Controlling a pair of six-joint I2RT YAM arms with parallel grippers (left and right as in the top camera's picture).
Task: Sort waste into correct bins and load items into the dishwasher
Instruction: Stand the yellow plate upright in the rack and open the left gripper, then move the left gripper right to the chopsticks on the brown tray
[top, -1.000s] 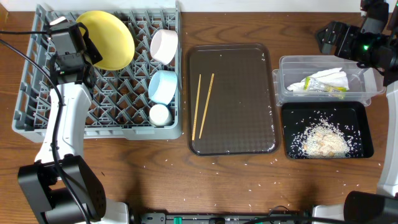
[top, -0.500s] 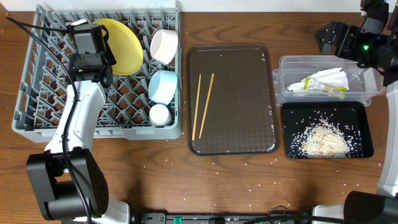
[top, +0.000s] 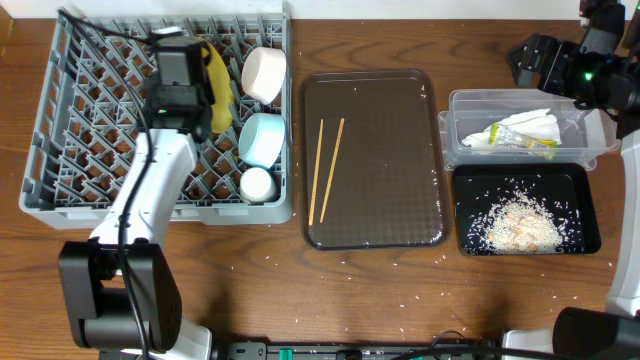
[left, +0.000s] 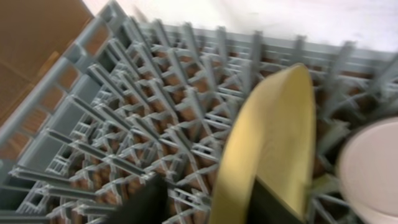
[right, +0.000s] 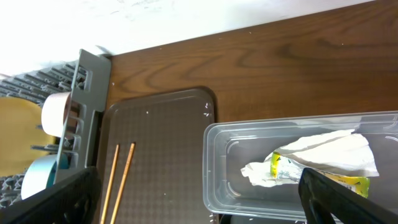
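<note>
Left of the brown serving tray (top: 390, 200), in the grey dish rack (top: 80, 150), the yellow plate (top: 222, 95) stands on edge between the left fingers (left: 149, 202), which are partly apart with one clear of it. Nearer the tray sit the white bowl (top: 264, 73), the light blue bowl (top: 262, 138) and the cup (top: 257, 184). The chopsticks (top: 326, 170) lie on the tray. Right of it, the clear tub (top: 460, 105) holds the napkin (top: 528, 124) and the wrapper (right: 283, 169), and the black tray (top: 470, 180) holds rice (top: 520, 225). The right fingers (right: 348, 199) are wide apart and empty.

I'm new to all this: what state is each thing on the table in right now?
yellow plate, on edge in the dish rack
left gripper, open astride the plate
right gripper, open, empty
white bowl, racked on its side
light blue bowl, racked on its side
white cup, racked
chopsticks, flat on brown tray
clear tub, holds napkin and wrapper
black tray, holds rice
</note>
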